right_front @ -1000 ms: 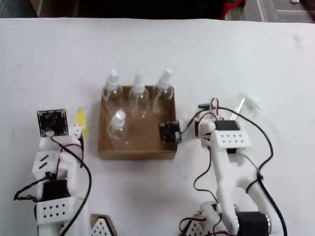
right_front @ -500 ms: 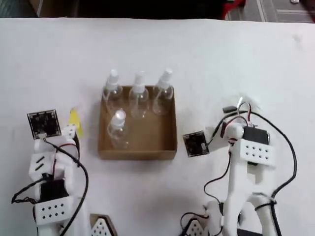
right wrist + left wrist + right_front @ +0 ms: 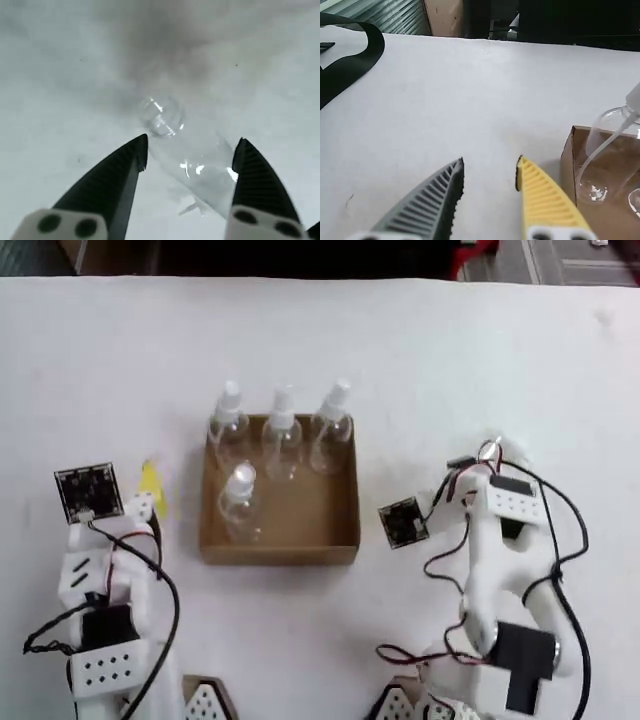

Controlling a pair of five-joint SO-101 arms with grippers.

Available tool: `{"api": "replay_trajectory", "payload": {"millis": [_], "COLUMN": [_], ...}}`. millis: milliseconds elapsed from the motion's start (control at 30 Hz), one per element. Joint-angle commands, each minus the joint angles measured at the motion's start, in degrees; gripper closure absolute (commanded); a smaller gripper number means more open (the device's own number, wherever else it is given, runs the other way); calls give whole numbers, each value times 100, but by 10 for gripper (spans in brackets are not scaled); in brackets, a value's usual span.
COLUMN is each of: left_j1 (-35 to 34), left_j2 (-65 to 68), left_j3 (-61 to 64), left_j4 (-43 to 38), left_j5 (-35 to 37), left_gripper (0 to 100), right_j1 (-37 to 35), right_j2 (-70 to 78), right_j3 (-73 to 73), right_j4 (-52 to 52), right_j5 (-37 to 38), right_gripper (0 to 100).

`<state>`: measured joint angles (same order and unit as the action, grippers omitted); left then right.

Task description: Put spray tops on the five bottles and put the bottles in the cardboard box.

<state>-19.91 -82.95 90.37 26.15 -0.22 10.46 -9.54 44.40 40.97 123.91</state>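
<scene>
Bottles first: we count four standing upright inside the cardboard box (image 3: pixel 280 552), each with a white spray top on. A back row of three (image 3: pixel 282 440) lines the far wall, and the fourth bottle (image 3: pixel 240 502) stands alone in the front left part of the box. The box sits around the middle of the white table (image 3: pixel 400 340), between the two arms.

The fifth bottle (image 3: pixel 200 170) is out on the table, well to the right of the box. It's clear, lying on its side, and its neck looks bare to us. The right gripper (image 3: pixel 193 141) hangs right over it with its black fingers (image 3: pixel 115 185) spread wide, one on each side of the bottle's body. So it's released, nothing pinched. We can't tell whether either finger touches the plastic.

The left gripper (image 3: pixel 490 162) sits low over the table just beside the box's left wall. Its grey and yellow fingers are apart with bare tabletop between them, so it's not holding anything either. From its wrist view we catch the box's corner and one clear bottle inside.
</scene>
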Motion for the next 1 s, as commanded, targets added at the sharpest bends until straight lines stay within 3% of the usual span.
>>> {"api": "replay_trajectory", "payload": {"millis": [0,133,300,533,767,967], "left_j1": [92,92,92,92,92,92], "left_j2": [-66,-66,-66,-66,-66,-66], "left_j3": [-193,-193,-185,-185,-185,-185], "left_j4": [-149,-149,-149,-149,-149,-141], "left_j5": [18,18,18,18,18,18], "left_gripper": [835,835,835,835,835,835], "right_j1": [92,75,31,-198,-1059,-1121], "right_j2": [769,1297,1253,796,-426,-1886], "right_j3": [-651,-949,-1020,-993,-1037,-993], "right_j4": [-75,-75,-75,31,1288,1552], "right_j5": [26,-431,-835,-1837,-3596,-5424], "right_gripper": [745,787,990,981,981,981]}}
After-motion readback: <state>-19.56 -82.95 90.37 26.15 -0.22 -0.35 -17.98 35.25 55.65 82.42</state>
